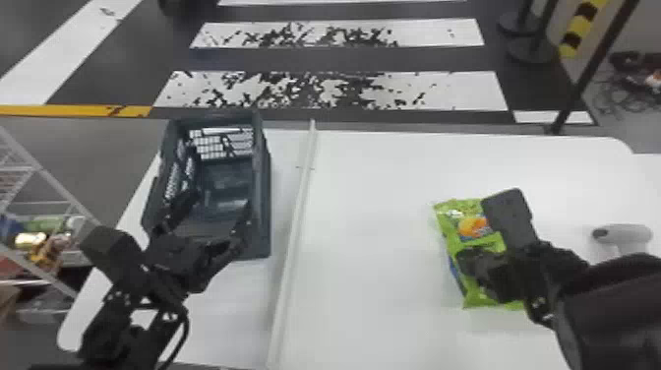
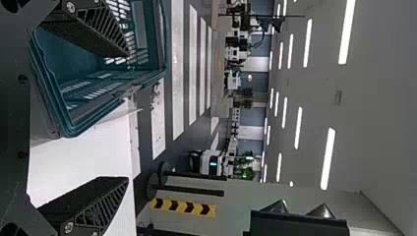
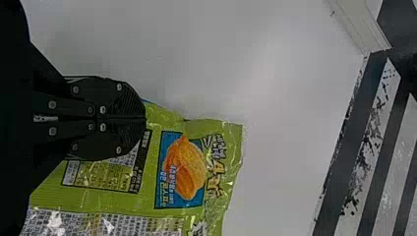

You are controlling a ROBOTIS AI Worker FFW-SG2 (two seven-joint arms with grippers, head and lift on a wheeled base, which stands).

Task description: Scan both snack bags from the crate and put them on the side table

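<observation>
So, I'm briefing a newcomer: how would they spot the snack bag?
Start with the white table, right of its long pale strip. At the right end effector is the snack bag, bright green with orange chips pictured on blue. The nearby scanner is plain and pale.

Place: large indoor hall, apparently a robotics lab or test space
Ceiling: rows of long strip lights
Floor: dark, with scuffed white stripes like a pedestrian crossing, at 12 o'clock in the head view
Barriers: black post bases and a yellow-and-black striped marker, toward 2 o'clock
Shop-like props: stocked metal rack, 9 o'clock; pale handheld scanner, 3 o'clock
</observation>
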